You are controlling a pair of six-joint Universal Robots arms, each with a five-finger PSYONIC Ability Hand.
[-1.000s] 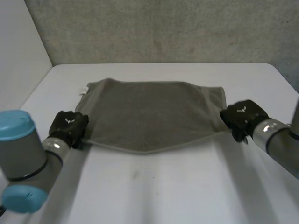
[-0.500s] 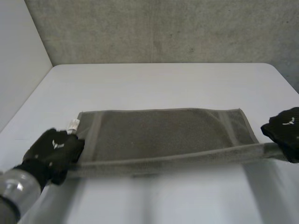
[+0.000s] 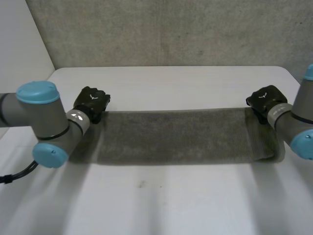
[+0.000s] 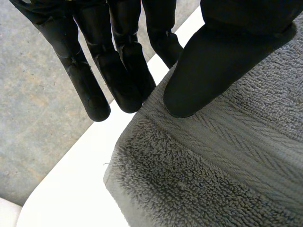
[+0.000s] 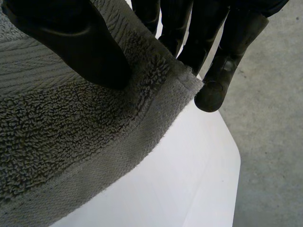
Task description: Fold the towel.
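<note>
Grey towel lies as a long folded strip across the white counter. Left hand pinches the far left corner: thumb on top, fingers under the edge. Right hand pinches the far right corner the same way, fingers beneath the hem.

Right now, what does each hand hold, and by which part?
Both hold the towel: the left hand pinches its far left corner, the right hand its far right corner, thumb above.
</note>
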